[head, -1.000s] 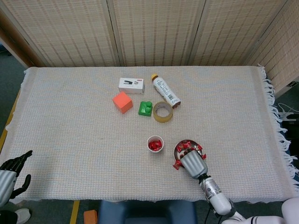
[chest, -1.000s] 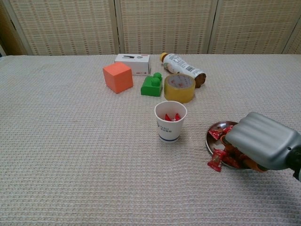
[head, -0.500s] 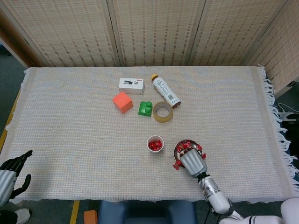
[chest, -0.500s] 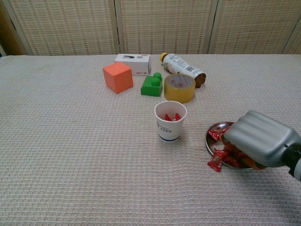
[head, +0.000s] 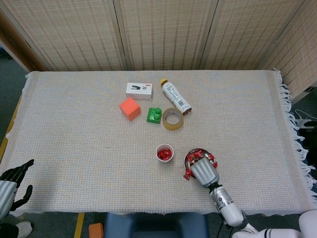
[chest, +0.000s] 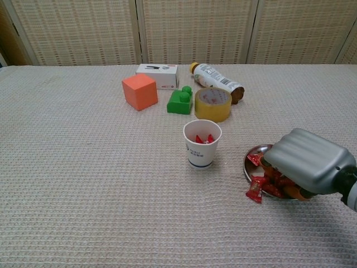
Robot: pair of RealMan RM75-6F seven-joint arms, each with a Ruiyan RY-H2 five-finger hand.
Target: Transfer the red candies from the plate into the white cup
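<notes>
1. Right hand (chest: 309, 167) down over the metal plate (chest: 255, 153) at lower right of the chest view, back of the palm up, fingers buried among the red candies (chest: 262, 180); grip impossible to tell.
2. One candy (chest: 254, 192) spilled over the plate's near-left rim onto the cloth.
3. White cup (chest: 202, 143) just left of the plate, upright, red candies already inside.
4. Behind the cup: tape roll (chest: 212, 104), green block (chest: 179, 101), orange cube (chest: 139, 91), white box (chest: 157, 76), bottle (chest: 216, 76) lying on its side.
5. Left hand (head: 11, 181) at lower left of the head view, off the table, fingers spread, holding nothing.
</notes>
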